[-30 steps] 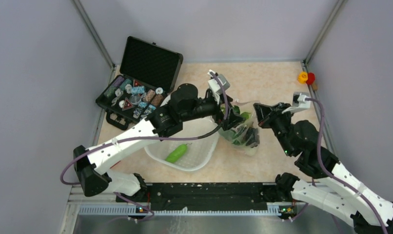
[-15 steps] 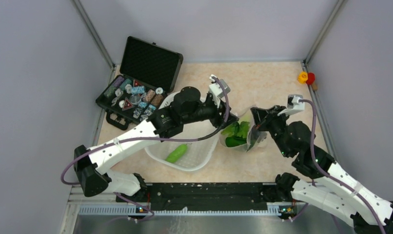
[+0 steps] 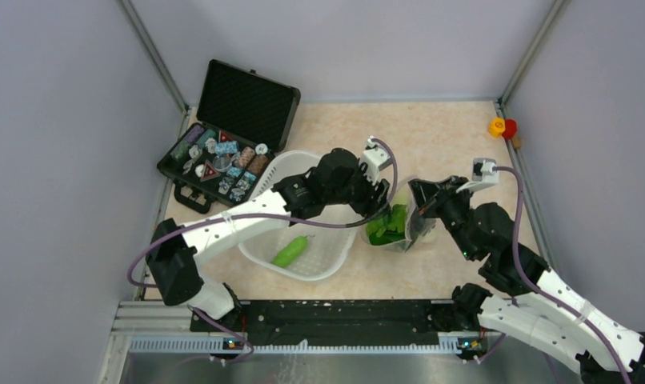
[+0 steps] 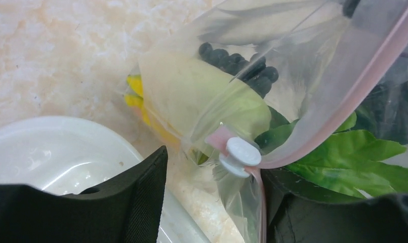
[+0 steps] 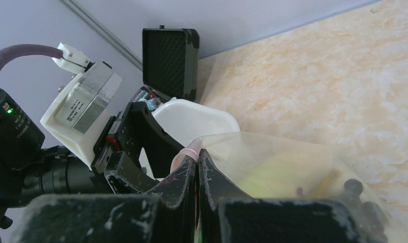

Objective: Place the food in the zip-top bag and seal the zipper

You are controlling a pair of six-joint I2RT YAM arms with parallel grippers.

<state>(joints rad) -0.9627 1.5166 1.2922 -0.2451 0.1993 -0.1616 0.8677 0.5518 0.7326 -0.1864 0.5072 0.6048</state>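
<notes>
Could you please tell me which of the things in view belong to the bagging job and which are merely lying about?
Belong: zip-top bag, its zipper, bok choy, grapes, yellow pepper, cucumber, white tub holding it.

Lying about: black case, its trinkets, red-and-yellow object.

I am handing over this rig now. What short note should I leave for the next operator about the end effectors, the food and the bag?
Left end effector: open, one finger on each side of the white slider of the zipper, not pinching it.
Right end effector: shut on the rim of the zip-top bag, holding its mouth up.
Done: grapes, yellow pepper and green leaves are in the bag.
To do: the cucumber lies in the white tub and the bag mouth is open. Bag the cucumber, then seal the zipper.
</notes>
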